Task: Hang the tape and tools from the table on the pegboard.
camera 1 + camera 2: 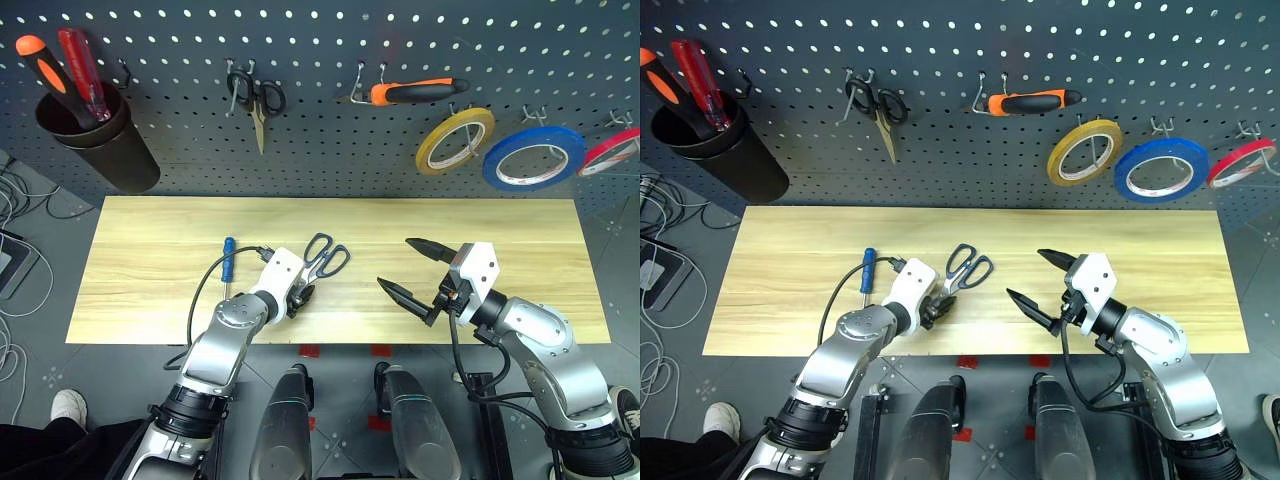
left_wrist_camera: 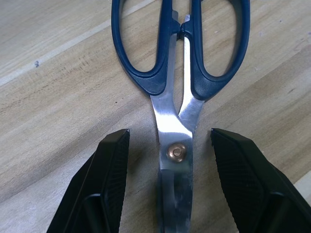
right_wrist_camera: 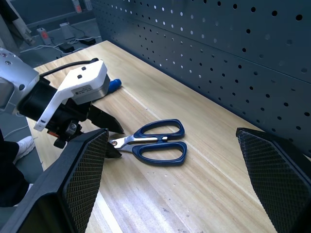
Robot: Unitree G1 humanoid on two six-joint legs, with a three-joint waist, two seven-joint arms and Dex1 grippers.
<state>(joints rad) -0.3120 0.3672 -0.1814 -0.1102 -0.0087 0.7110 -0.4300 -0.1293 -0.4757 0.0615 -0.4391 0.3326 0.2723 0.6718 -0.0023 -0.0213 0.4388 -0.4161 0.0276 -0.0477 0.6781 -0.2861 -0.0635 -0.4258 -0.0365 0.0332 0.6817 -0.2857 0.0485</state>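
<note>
Left gripper [image 1: 298, 297] poised over the dark-blue-handled scissors [image 1: 327, 260] on the desk [image 1: 500, 230], ready to take them.

Its jaws stand part open, one on each side of the silver blades at the pivot, gripping nothing yet. The right gripper [image 1: 418, 270] hovers wide open and empty to the right, above the wood. The blue-handled screwdriver [image 1: 228, 263] lies just left of the left arm. The orange-handled screwdriver [image 1: 412, 92] and blue tape [image 1: 533, 157] already hang on the pegboard [image 1: 320, 150]. Scissors look to be the step in hand: next the jaws must close on the blades near the pivot, then lift them to a free hook.
</note>
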